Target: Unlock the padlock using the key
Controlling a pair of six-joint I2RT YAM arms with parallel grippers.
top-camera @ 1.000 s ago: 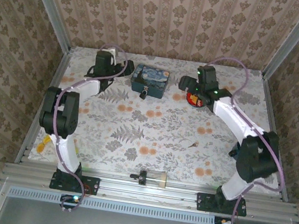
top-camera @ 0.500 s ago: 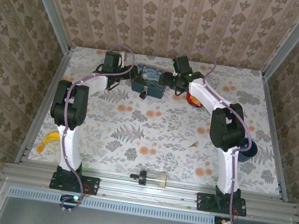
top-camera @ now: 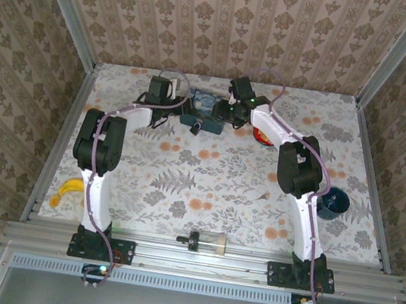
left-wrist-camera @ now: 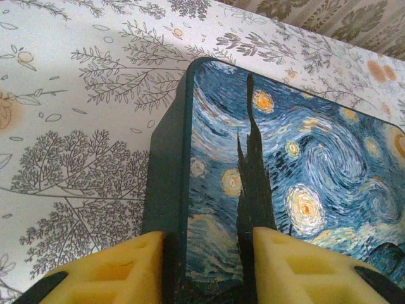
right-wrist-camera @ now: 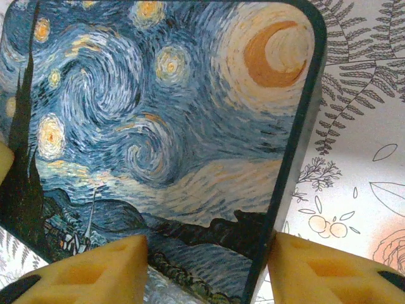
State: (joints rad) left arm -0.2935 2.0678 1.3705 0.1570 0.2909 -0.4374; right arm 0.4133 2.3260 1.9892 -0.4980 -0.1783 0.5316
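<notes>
The tiny black padlock (top-camera: 195, 127) hangs at the front of the blue swirl-painted box (top-camera: 206, 105) at the table's back. The small brownish key (top-camera: 261, 197) lies by itself on the cloth, right of centre. My left gripper (top-camera: 181, 109) is at the box's left end. In the left wrist view that gripper (left-wrist-camera: 207, 266) is open, its jaws straddling the box's (left-wrist-camera: 285, 158) left edge, one finger beside the wall and one over the lid. My right gripper (top-camera: 228, 112) is at the box's right end, and the right wrist view shows it (right-wrist-camera: 209, 269) open astride the box's (right-wrist-camera: 158, 114) right edge.
A yellow banana (top-camera: 69, 188) lies at the left edge. A red item (top-camera: 263, 136) sits right of the box, and a dark blue cup (top-camera: 331, 202) stands beside the right arm. A clear container (top-camera: 205, 240) rests on the front rail. Papered walls enclose the table.
Both arms have moved a short way inward and down to the two ends of the box, and both pairs of jaws have narrowed. The padlock and the key have not moved.
</notes>
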